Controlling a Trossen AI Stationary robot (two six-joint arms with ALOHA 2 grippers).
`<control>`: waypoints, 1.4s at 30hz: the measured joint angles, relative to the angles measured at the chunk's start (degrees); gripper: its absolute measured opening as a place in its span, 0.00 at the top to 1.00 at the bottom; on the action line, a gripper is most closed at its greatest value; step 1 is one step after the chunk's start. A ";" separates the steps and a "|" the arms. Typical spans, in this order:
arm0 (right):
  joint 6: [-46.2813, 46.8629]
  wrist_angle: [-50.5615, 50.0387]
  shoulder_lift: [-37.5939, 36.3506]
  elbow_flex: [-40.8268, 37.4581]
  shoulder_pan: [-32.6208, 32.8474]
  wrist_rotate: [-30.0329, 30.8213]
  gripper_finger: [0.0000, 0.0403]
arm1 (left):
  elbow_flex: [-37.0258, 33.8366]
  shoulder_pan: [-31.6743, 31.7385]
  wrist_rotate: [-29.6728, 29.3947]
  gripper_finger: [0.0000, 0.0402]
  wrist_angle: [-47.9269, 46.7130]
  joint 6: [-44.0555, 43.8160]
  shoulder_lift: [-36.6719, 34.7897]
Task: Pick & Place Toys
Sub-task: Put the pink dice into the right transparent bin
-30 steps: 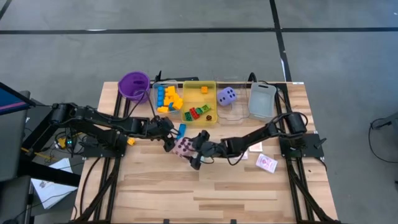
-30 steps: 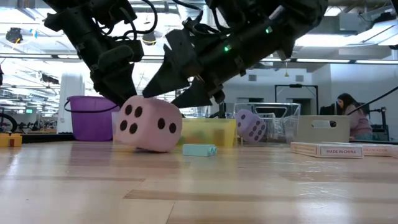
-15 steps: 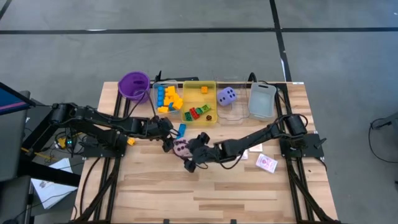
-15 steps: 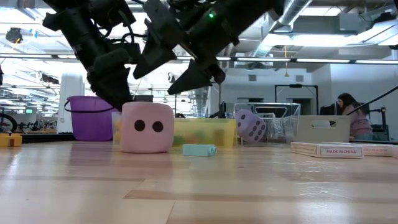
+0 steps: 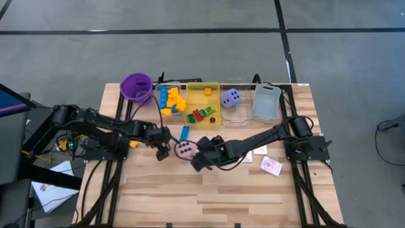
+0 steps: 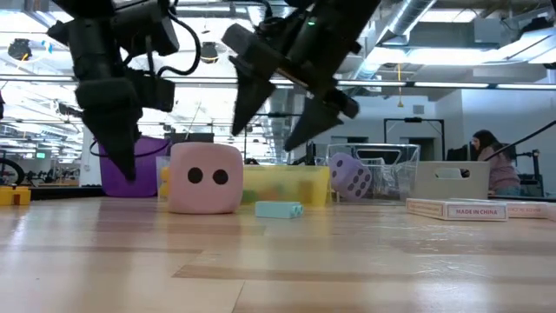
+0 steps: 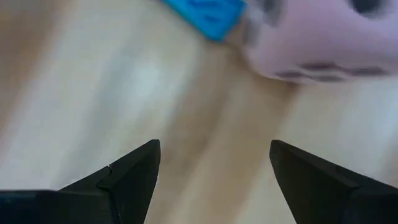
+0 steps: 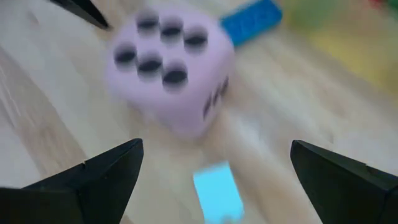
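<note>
The pink die (image 5: 184,149) is flanked on the surface (image 5: 240,190) by the left tool (image 5: 161,152) and right tool (image 5: 197,162), both spread open and empty; a blue block (image 5: 184,132) lies beside it.

Matt, soft-looking pink die (image 5: 185,149) sits on the pale, smooth-planked wooden bench (image 5: 240,190), a glossy plastic blue block (image 5: 185,132) just beside the die, translucent yellow plastic tray (image 5: 216,87) beyond.

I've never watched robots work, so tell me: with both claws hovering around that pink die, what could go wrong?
Both open grippers, left and right, flank the pink die; closing in together, they might collide. A light-blue block lies close by the die and could get knocked away.
</note>
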 joint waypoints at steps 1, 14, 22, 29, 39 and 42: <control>0.57 -1.44 -0.02 0.00 0.12 -1.12 0.01 | -0.68 -0.37 2.39 0.26 1.44 -0.13 0.00; 4.81 -6.97 -0.09 0.00 1.73 -7.11 0.01 | -7.79 -2.33 -6.29 0.26 23.24 -0.92 0.00; -1.39 -6.98 -0.11 0.00 1.45 -6.92 0.01 | -8.18 -0.39 -15.85 0.26 32.10 -4.31 0.00; -5.68 -6.56 0.09 0.00 0.57 -6.22 0.01 | -8.18 0.03 -14.55 0.26 30.48 -4.43 0.00; -5.24 -1.10 0.24 -2.34 0.06 -6.72 0.01 | -8.18 -0.55 1.71 0.26 29.50 -6.69 0.00; -5.24 -1.23 0.24 -2.34 0.06 -6.72 0.01 | -8.18 -1.68 2.72 0.26 29.72 -7.11 0.00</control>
